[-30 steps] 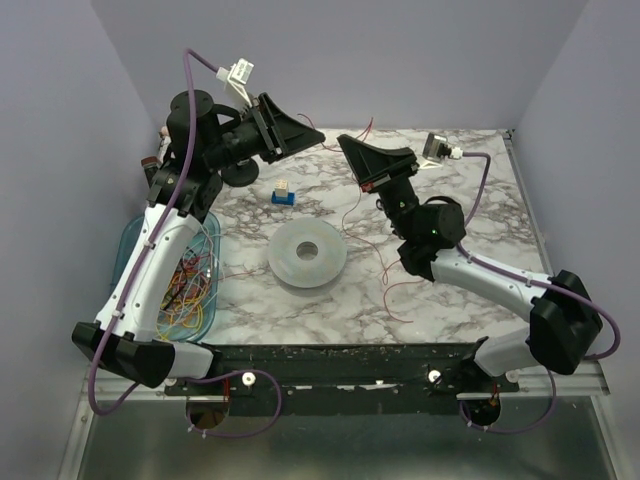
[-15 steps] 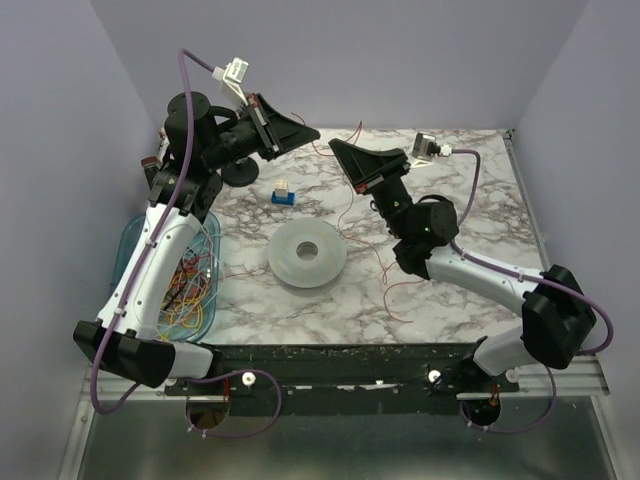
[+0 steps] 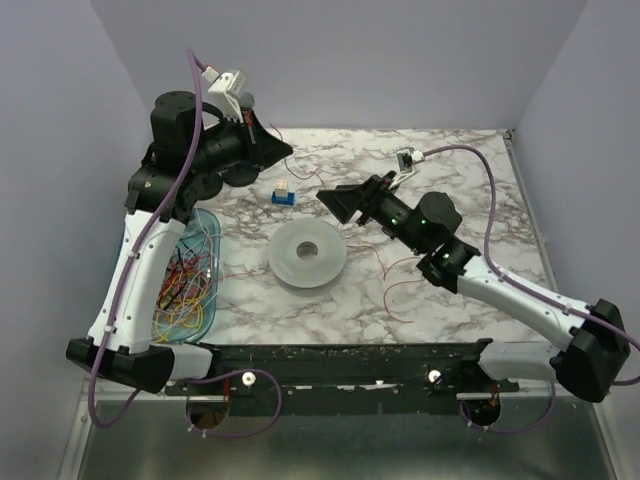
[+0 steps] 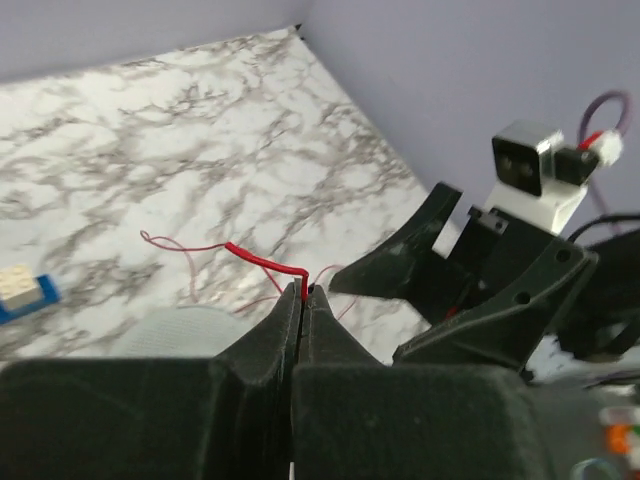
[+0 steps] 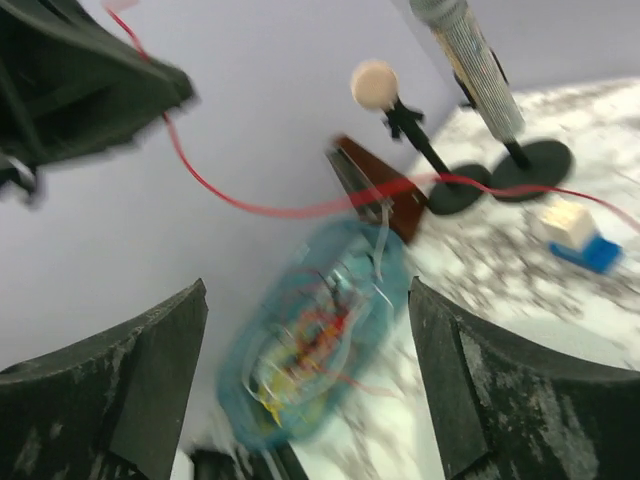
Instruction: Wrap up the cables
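A thin dark red cable [image 4: 262, 260] runs from the table up into my left gripper [image 4: 303, 290], which is shut on its end. In the top view that gripper [image 3: 288, 152] hangs above the table's back left. More of the red cable [image 3: 398, 292] lies in loops on the marble, right of the pale round spool [image 3: 307, 253]. My right gripper [image 3: 328, 198] hovers just behind the spool, open, with nothing between its fingers. In the right wrist view its jaws [image 5: 305, 290] stand wide and the red cable [image 5: 260, 208] crosses well above them.
A blue tray [image 3: 200, 222] at the left holds several tangled cables [image 3: 180, 290], red, yellow and orange. A small blue-and-white brick [image 3: 284, 193] sits behind the spool. Two black stands [image 5: 455, 190] rise at the back left corner.
My left gripper has shut on the red cable and drawn back to the left. My right gripper has opened, let the cable go, and dropped toward the spool.
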You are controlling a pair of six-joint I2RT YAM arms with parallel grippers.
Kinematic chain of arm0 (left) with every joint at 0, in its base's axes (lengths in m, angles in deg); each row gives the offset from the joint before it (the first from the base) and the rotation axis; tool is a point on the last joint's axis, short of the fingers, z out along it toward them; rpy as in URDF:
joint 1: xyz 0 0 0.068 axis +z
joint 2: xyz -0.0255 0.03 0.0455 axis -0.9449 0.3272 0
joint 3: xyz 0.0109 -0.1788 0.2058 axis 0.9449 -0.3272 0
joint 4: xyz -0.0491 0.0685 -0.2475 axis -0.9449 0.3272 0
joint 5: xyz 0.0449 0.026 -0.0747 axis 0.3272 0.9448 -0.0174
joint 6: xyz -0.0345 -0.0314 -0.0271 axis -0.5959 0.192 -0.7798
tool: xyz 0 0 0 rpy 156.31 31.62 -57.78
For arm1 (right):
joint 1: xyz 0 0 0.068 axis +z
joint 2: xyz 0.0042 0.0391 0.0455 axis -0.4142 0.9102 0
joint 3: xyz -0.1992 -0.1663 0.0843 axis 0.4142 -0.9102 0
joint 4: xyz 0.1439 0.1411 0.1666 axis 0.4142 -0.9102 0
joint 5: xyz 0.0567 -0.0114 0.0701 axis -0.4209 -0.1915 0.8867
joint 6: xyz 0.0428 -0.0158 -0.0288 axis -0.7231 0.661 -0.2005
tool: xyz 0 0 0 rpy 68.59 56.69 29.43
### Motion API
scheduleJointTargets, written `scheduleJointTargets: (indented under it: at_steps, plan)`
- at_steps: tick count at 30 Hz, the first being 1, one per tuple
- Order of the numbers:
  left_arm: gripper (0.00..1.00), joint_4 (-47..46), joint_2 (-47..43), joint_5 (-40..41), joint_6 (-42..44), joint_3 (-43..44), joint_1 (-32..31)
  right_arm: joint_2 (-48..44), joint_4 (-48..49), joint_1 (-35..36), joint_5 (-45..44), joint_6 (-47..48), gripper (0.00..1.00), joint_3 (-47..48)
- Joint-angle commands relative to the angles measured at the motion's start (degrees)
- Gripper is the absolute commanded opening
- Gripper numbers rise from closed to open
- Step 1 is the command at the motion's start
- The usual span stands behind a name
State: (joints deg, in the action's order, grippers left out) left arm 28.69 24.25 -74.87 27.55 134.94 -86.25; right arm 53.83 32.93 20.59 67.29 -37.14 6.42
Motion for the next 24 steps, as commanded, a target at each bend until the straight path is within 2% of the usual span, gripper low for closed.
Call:
scheduleJointTargets:
  at_steps: [1, 5, 6, 9, 16, 19, 24]
  plan:
    - [0.0, 29.4, -5.7, 2.5, 34.8, 11.9, 0.3, -8.1, -24.4, 0.4, 6.6, 17.4, 0.92, -0.9]
    - [0.0, 51.0, -7.7, 9.0, 49.2, 21.5, 0.3, -13.9, -35.9, 0.4, 21.0, 27.8, 0.95, 0.8]
    - [0.0, 54.2, -8.6, 11.0, 51.0, 23.2, 0.3, -14.7, -39.1, 0.4, 21.5, 29.3, 0.95, 2.1]
    - [0.0, 58.6, -12.1, 18.1, 51.7, 24.5, 0.3, -15.9, -43.0, 0.1, 13.6, 29.4, 1.0, 3.0]
    - [0.0, 46.4, -18.0, 26.7, 48.0, 8.4, 0.3, -1.9, -48.6, -2.6, 9.8, 18.4, 0.95, 4.8]
    - [0.0, 40.3, -18.0, 26.7, 47.0, 3.4, 0.3, 1.5, -43.6, -3.4, 11.3, 12.9, 0.96, 0.9]
    - [0.0, 34.1, -16.0, 26.2, 45.6, 1.1, 0.3, 5.3, -37.2, -4.6, 13.8, 6.4, 0.94, -4.8]
